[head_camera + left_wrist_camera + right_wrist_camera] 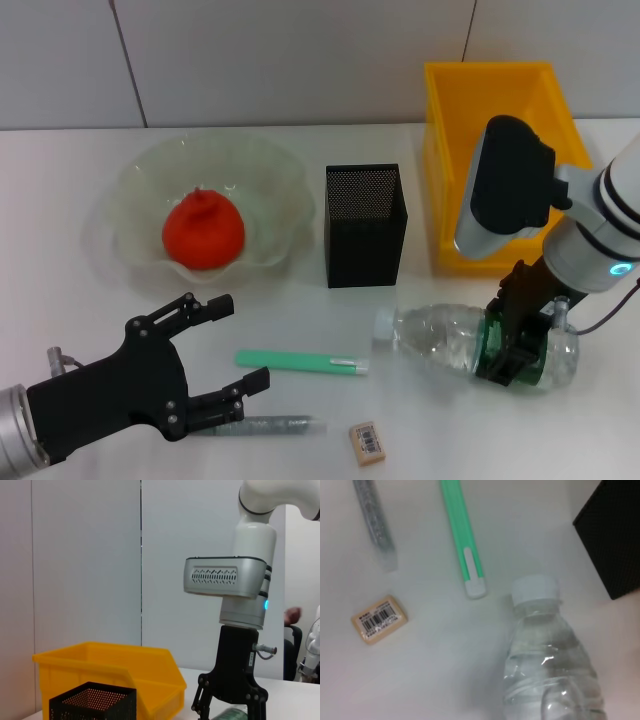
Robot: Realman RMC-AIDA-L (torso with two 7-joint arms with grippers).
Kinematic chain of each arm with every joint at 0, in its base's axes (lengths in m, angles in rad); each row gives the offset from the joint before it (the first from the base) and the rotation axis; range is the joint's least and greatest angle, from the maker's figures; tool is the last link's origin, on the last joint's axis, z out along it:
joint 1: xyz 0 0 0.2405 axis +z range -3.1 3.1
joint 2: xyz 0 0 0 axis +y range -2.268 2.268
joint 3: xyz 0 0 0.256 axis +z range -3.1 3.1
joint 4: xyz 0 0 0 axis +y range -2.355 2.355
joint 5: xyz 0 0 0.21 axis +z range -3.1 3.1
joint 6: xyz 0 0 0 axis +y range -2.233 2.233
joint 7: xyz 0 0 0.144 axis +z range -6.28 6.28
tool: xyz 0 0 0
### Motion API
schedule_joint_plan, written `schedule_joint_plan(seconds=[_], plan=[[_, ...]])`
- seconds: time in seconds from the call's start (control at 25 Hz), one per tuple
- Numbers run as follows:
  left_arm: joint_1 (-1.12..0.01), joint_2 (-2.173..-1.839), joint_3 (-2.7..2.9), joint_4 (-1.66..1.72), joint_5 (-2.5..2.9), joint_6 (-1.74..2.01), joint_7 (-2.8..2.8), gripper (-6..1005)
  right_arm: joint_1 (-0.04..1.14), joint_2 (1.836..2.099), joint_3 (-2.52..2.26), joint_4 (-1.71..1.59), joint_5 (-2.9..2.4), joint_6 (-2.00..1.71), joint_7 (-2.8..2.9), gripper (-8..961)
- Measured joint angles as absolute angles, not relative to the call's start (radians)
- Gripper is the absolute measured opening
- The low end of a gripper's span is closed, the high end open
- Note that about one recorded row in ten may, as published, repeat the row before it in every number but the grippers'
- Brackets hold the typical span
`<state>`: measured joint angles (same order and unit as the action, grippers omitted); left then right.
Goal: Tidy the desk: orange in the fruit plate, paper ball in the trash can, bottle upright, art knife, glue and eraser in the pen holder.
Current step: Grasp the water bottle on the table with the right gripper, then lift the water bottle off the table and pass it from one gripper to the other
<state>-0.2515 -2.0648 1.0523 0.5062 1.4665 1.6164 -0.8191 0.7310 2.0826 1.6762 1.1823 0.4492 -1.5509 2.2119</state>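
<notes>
The clear bottle (445, 345) lies on its side on the table, cap toward the pen holder (365, 225). My right gripper (520, 350) straddles its green-labelled base end, fingers against both sides; the left wrist view shows it too (231, 715). The right wrist view shows the bottle (550, 670), the green art knife (462, 535), the grey glue stick (375, 520) and the eraser (379, 618). My left gripper (245, 342) is open, just left of the art knife (300, 361) and above the glue (270, 426). The eraser (366, 443) lies near the front edge. The orange (203, 230) sits in the glass fruit plate (270, 180). No paper ball shows.
A yellow bin (500, 100) stands at the back right, behind my right arm, next to the black mesh pen holder. Both also show in the left wrist view, the bin (110, 670) behind the holder (92, 702). White table surface lies between plate and knife.
</notes>
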Motion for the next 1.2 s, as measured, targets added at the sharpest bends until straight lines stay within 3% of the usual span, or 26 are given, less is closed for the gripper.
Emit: schedule_joint_plan(seconds=[1.2], plan=[[-0.252, -2.065, 1.052, 0.506, 1.467, 1.615, -0.818, 829, 0.728, 2.085, 1.606, 1.122, 0.462, -1.494, 2.221, 760]])
